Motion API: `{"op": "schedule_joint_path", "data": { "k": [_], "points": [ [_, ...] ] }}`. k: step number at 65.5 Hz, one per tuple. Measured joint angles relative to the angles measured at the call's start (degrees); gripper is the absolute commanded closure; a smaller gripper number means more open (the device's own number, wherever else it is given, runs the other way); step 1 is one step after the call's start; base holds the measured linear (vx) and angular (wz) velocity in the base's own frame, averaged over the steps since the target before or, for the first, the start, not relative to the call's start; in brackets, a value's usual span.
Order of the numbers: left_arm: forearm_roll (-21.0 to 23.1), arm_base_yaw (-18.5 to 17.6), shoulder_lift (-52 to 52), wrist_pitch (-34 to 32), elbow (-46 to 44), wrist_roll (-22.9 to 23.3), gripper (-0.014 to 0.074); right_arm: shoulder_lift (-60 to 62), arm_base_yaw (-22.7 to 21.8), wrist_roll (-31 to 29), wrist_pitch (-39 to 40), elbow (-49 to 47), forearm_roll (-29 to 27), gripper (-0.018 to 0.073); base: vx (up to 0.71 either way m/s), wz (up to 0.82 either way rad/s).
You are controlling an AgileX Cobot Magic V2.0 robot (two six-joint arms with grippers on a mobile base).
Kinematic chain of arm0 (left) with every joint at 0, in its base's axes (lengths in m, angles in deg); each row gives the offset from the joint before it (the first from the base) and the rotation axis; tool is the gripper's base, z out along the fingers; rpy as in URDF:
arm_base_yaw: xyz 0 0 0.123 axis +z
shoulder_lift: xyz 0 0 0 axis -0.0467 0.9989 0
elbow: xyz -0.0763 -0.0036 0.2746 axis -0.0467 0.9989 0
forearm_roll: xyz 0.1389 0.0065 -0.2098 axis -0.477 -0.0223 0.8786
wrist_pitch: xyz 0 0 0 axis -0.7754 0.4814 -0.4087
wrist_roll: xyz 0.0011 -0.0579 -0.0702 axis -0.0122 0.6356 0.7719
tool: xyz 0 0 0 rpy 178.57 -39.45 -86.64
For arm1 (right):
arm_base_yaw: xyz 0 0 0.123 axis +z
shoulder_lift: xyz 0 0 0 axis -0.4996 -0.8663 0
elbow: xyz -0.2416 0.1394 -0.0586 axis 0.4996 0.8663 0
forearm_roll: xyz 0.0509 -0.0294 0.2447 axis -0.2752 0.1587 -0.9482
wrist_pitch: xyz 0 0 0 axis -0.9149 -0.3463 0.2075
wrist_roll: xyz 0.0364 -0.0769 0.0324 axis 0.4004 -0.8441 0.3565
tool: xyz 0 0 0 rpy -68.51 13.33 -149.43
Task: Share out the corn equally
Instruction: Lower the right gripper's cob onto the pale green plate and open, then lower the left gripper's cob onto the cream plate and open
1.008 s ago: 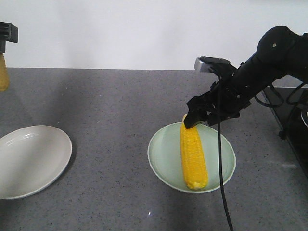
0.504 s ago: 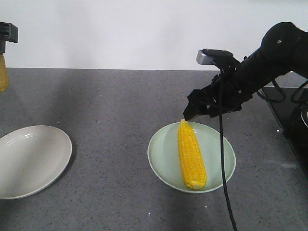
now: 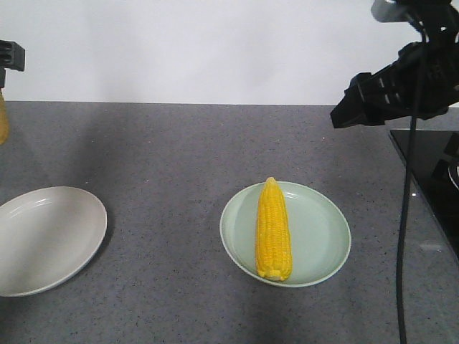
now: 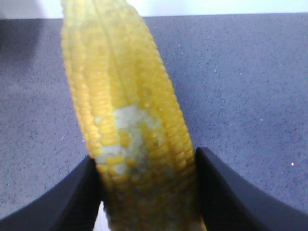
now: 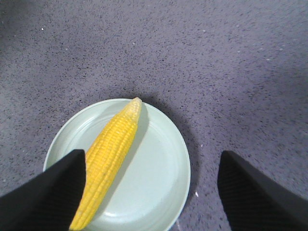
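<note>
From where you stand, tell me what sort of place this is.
Probably a kitchen-style counter: a speckled grey stone-like countertop against a plain white wall, with a pale green plate holding a corn cob and a white plate.

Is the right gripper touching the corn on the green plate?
Apart. The front view shows the right gripper raised well clear of the corn lying on the green plate; its wrist view shows open fingers above it.

Two cobs of corn: one (image 3: 273, 231) lying on a plate below the right gripper's (image 5: 151, 190) spread fingers (image 5: 45, 192), one (image 4: 127, 115) clamped between the left gripper's (image 4: 147, 192) fingers (image 4: 231, 192). Two plates: one pale green (image 3: 323, 236), one white (image 3: 50, 240). Two grippers.
</note>
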State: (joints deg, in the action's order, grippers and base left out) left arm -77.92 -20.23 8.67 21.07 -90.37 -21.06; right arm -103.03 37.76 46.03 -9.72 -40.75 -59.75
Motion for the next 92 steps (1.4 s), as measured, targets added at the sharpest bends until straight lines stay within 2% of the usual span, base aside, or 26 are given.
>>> {"op": "schedule_joint_path", "data": {
  "k": [20, 43, 62, 92],
  "points": [
    [-0.1, 0.0, 0.0, 3.3, 1.1, 0.0, 0.0503, 6.0, 0.0, 3.3, -4.0, 0.0, 4.7, 0.0018, 0.00, 0.00],
    [0.1, 0.0, 0.0, 3.3, 14.3, 0.0, 0.0503, 6.3, 0.0, 3.6, -5.2, 0.0, 5.5, 0.0018, 0.00, 0.00],
    [0.1, 0.0, 1.0, -3.6, 21.8, -0.6, 0.0503, 6.3, 0.0, 3.6, -4.9, 0.0, 5.5, 0.0018, 0.00, 0.00],
    [0.1, 0.0, 13.3, -4.9, 22.3, -1.3, 0.0481, 6.3, 0.0, 4.0, -4.7, 0.0, 5.5, 0.0018, 0.00, 0.00]
  ]
}}
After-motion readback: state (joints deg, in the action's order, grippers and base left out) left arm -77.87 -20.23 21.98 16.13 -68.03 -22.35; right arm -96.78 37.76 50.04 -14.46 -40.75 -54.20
